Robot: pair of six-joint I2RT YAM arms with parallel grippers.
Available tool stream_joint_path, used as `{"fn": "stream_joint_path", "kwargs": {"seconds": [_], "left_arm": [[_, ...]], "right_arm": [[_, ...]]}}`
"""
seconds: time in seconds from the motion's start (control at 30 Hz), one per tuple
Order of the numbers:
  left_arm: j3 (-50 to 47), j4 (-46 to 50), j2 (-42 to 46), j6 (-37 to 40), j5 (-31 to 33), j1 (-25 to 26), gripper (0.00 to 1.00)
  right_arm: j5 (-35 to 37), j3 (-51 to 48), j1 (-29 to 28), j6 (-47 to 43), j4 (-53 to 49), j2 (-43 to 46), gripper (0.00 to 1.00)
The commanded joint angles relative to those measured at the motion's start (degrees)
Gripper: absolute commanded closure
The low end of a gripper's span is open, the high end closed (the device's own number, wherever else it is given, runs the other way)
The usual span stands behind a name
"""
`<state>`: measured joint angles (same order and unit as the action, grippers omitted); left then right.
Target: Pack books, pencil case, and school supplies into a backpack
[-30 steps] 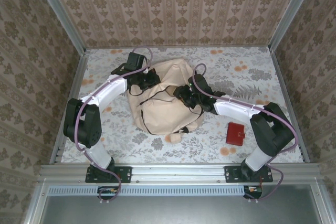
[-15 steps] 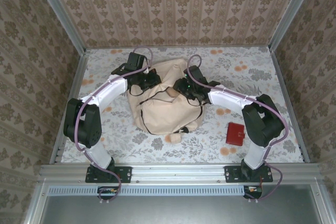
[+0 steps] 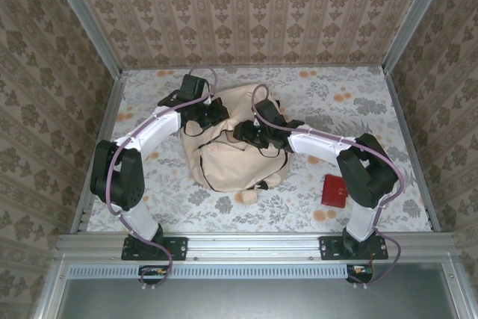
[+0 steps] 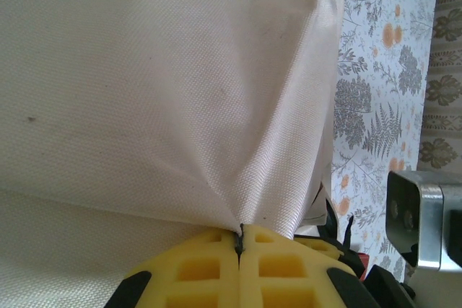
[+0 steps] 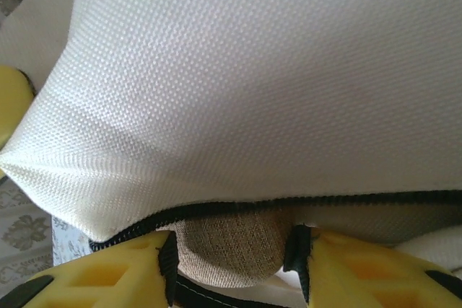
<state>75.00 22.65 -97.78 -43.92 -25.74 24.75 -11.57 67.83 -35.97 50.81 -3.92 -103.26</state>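
Top external view, bench (image 3: 351, 102): flowered surface that carries everything.
Backpack (image 3: 231, 166): in the middle of the bench, slumped flat; cream cloth, by far the biggest item.
Handling: judged soft and light, with no stiffness of its own. It will sag wherever it is not held up, so take it by a fold or rim beside the dark zipper (image 5: 289, 203), one hold on each side of the opening.
Contents: hidden under the cloth but for a brown woven item; I cannot tell what else is inside.
Left pincer (image 4: 240, 239): at the bag's 11 o'clock, pads together, clamped on a tented fold of cream cloth.
Right pincer (image 5: 234, 268): over the bag's middle, jaws apart, with a brown woven item (image 5: 231, 247) between them in the bag's opening, below the zipper. Whether they press it, I cannot tell.
Red pouch (image 3: 335, 190): at 4 o'clock from the bag, well apart, lying on the bench, not yet packed.
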Motion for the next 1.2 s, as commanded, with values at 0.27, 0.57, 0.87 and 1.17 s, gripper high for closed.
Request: {"fn": "stream_joint_path", "kwargs": {"seconds": [0.27,0.57,0.87,1.17], "left_arm": [[2.34,0.84,2.14,1.14,-1.07,0.29,1.0],[1.79,1.35,2.66,1.14,-0.94,0.25,1.0],[1.46,1.46,3.58,0.7,-0.02,0.03,1.0],[0.05,0.67,5.01,-0.31,1.3,-0.4,1.0]], "right_arm": [[-6.02,4.12,-0.38,-11.83,1.87,-5.82,0.55],[-6.75,4.93,-0.95,-19.61,3.62,-7.98,0.48],[-13.28,4.61,-2.13,-23.33,7.07,-8.41,0.7],[-16.14,2.85,-2.68,-20.43,12.81,-7.98,0.72]]}}
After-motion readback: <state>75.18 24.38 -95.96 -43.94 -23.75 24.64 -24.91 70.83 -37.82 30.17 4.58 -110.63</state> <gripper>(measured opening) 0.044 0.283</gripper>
